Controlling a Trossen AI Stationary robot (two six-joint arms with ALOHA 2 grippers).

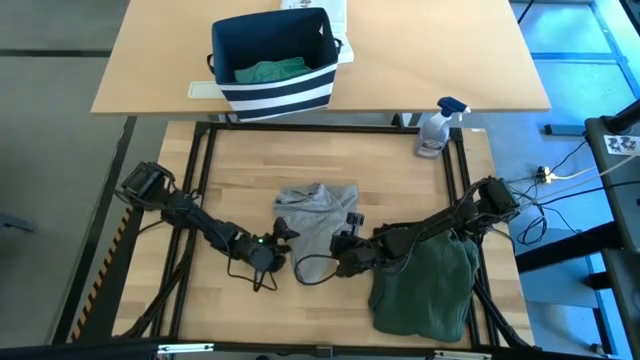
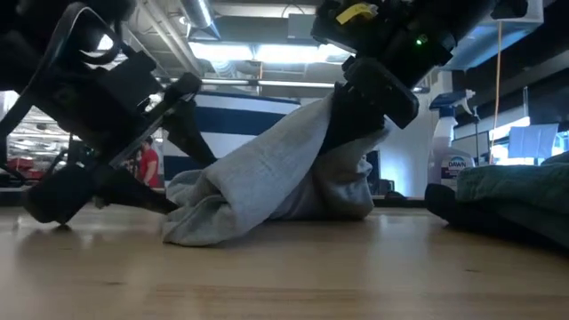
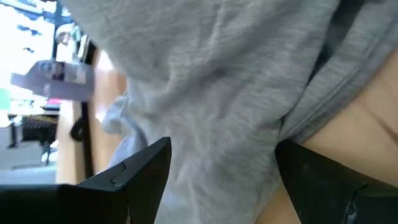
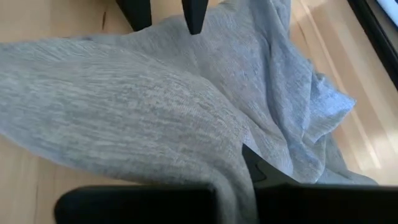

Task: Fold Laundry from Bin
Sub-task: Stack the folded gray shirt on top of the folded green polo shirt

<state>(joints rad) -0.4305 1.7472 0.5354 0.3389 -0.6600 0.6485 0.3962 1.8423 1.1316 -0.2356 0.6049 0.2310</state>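
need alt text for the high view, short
Two dark arms meet over a light grey garment mid-table, the right end effector shut on its edge. A dark green garment lies at right; the striped bin holds teal cloth.

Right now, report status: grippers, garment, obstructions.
Right gripper shut on grey garment, lifting one edge. Left gripper open around the opposite edge. Green garment beside; teal garment in bin.
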